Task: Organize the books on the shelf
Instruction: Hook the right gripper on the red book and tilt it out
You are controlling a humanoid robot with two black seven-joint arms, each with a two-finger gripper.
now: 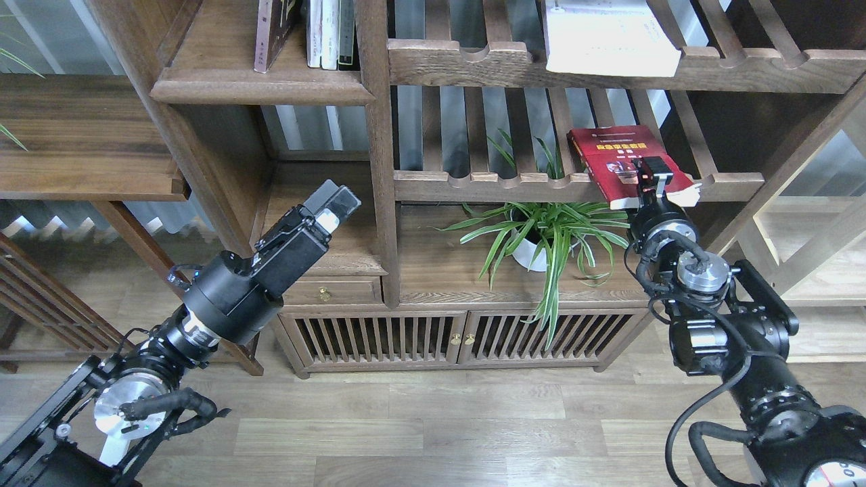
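The red book (612, 159) lies flat on a slatted rack with its front corner hanging over the notched rail. My right gripper (652, 177) sits at that front edge with one finger over the cover. I cannot tell whether it grips the book. The thick white book (609, 37) lies flat on the slatted rack above. The maroon book (270, 34) leans upright on the solid shelf (264, 88) at the upper left. My left gripper (333, 201) is shut and empty, in front of the compartment below that shelf.
Thin white- and dark-spined books (329, 34) stand beside the maroon book. A potted spider plant (541, 237) stands under the red book's rack. A board with a brass-knobbed drawer (325, 292) lies below my left gripper. A thick upright post (379, 169) divides the bays.
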